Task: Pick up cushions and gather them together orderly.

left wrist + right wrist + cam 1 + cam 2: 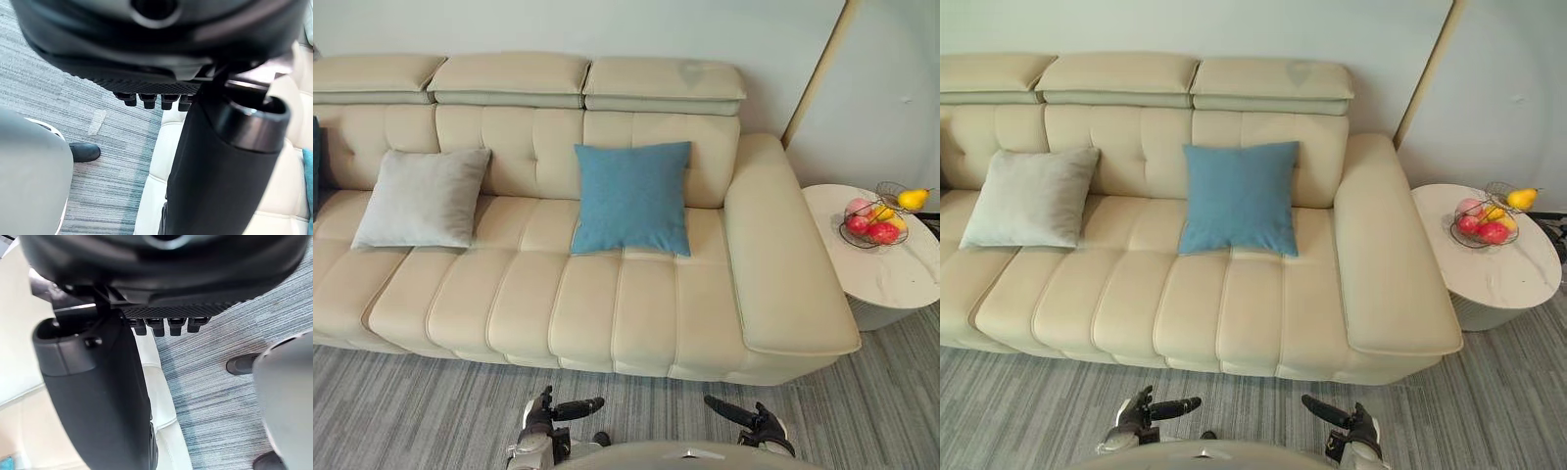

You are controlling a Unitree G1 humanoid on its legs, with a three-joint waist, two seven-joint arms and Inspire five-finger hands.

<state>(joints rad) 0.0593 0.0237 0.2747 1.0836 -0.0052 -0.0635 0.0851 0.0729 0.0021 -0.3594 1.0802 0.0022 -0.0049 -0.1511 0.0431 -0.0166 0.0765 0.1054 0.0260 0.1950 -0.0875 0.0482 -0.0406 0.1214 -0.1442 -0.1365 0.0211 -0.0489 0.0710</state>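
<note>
nothing gathered yet: grey cushion (421, 198) and blue cushion (631, 199) lean well apart against the sofa (607, 318) back. my left hand (560, 411) and right hand (744, 416) look spread, empty.

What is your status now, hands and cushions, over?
Left hand and right hand open, low before the sofa. Grey cushion and blue cushion lean on its backrest, apart. Neither held yet.

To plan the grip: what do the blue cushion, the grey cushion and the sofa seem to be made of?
Blue cushion: matte woven cloth, judging by its dull, grainy surface. Grey cushion: similar matte cloth, soft and sagging. Sofa: smooth cream leather or imitation, with slight sheen and stitched panels; which, I cannot tell.
</note>
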